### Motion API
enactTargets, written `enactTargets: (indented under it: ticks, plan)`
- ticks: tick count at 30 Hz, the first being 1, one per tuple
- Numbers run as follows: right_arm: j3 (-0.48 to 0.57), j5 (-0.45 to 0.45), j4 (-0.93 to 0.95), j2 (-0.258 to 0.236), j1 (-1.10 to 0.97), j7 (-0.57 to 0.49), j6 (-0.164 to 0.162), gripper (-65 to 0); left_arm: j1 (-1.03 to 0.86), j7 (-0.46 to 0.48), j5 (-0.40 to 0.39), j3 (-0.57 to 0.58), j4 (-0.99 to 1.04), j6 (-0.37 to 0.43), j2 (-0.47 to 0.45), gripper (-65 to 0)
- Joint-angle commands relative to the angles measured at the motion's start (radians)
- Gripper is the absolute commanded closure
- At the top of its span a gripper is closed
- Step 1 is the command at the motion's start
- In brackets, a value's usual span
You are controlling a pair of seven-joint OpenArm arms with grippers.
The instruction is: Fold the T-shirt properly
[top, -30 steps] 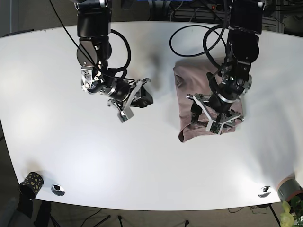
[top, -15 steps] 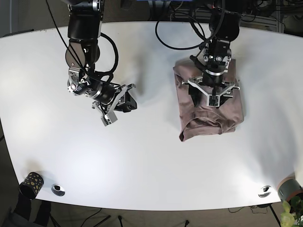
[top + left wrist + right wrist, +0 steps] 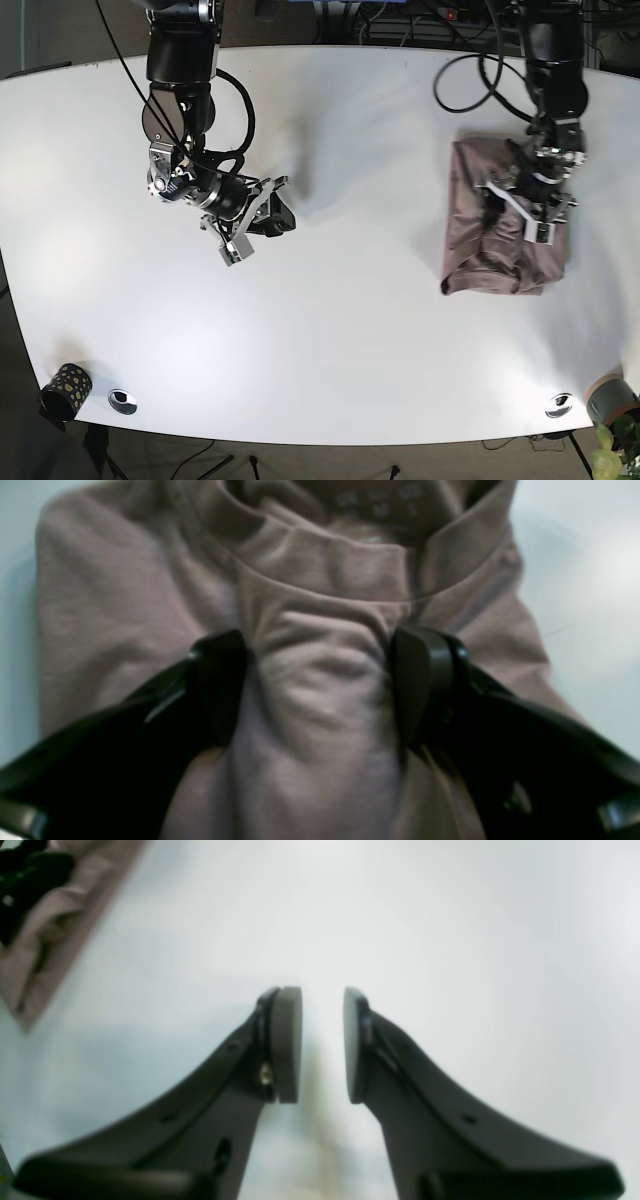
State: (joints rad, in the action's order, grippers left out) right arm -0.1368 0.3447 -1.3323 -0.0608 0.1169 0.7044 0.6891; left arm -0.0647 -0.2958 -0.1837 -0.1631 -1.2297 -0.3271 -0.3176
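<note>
The folded dusty-pink cotton T-shirt (image 3: 503, 228) has slid across the white table (image 3: 350, 330) toward its right edge. The left gripper (image 3: 320, 685) presses on it, jaws spread astride a ridge. The right gripper (image 3: 322, 1045), jaws slightly parted, hangs empty. Folding looks nearly finished.

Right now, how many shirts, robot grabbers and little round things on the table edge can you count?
T-shirt: 1
Robot grippers: 2, left gripper and right gripper
Silver discs: 2, and
Patterned cup: 1
Total: 6
</note>
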Motion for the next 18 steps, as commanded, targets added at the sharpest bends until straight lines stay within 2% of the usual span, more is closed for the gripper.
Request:
enactTargets:
  ticks: [1, 3, 6, 10, 14, 18]
  plan:
    - [-0.002, 0.018, -0.019, -0.003, 0.023, -0.022, 0.009, -13.0, -0.002, -0.173, 0.100, -0.036, 0.074, -0.059, -0.067, -41.5]
    - [-0.002, 0.018, -0.019, -0.003, 0.023, -0.022, 0.009, -13.0, 0.033, -0.199, 0.100, -0.063, 0.153, -0.148, -0.140, -41.5]
    - [-0.004, 0.018, -0.019, -0.003, 0.023, -0.022, 0.009, -13.0, 0.092, -0.199, 0.099, -0.068, 0.271, -0.228, -0.222, -41.5]
    - [-0.005, 0.018, -0.023, -0.003, 0.023, -0.022, 0.009, -13.0, 0.181, -0.187, 0.099, -0.065, 0.468, -0.271, -0.331, -41.5]
    - [-0.005, 0.018, -0.023, -0.003, 0.023, -0.022, 0.009, -13.0, 0.231, -0.085, 0.099, -0.063, 0.611, -0.284, -0.407, -41.5]
    - [-0.007, 0.018, -0.056, -0.004, 0.019, -0.022, 0.009, -13.0, 0.234, 0.059, 0.099, -0.063, 0.701, -0.278, -0.469, -41.5]
